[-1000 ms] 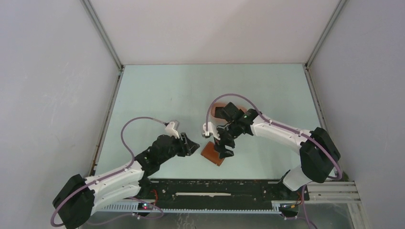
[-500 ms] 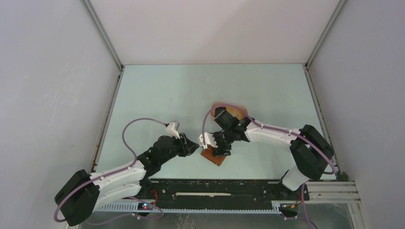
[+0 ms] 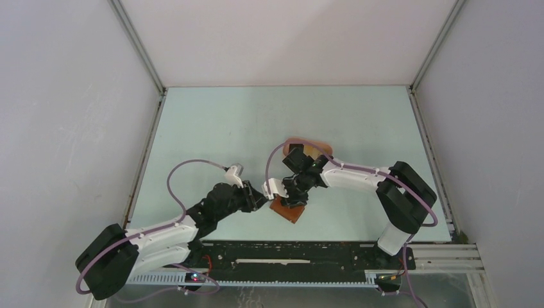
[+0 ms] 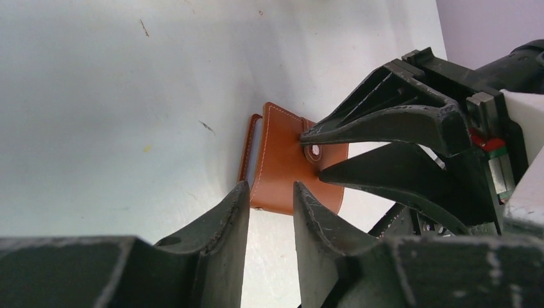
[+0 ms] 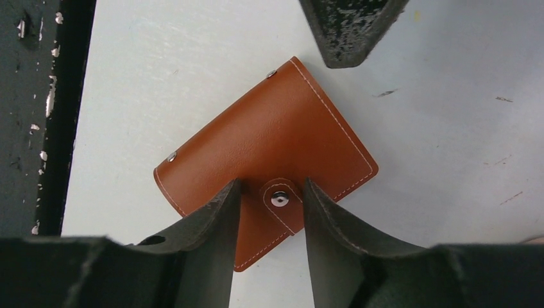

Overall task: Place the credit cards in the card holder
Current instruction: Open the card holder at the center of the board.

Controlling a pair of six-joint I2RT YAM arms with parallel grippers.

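Two grippers are working at the closed card holder (image 3: 287, 210).
Reddish-brown and snapped shut, it is lying flat on the pale table (image 3: 256, 122) near the front edge, between the two arms. The right gripper (image 5: 271, 184) is reaching down over it, its fingers spread and straddling the snap tab (image 5: 280, 204) (a sliver of leather is showing on each side, so nothing is being pinched). The left gripper (image 4: 269, 187) is sitting low just beside the holder's left edge, its fingers slightly parted and gripping nothing.

smooth, faintly glossy brown leather on card holder (image 5: 269, 138); shiny metal stud (image 5: 278, 199); matt, lightly scuffed pale desk (image 5: 160, 64).
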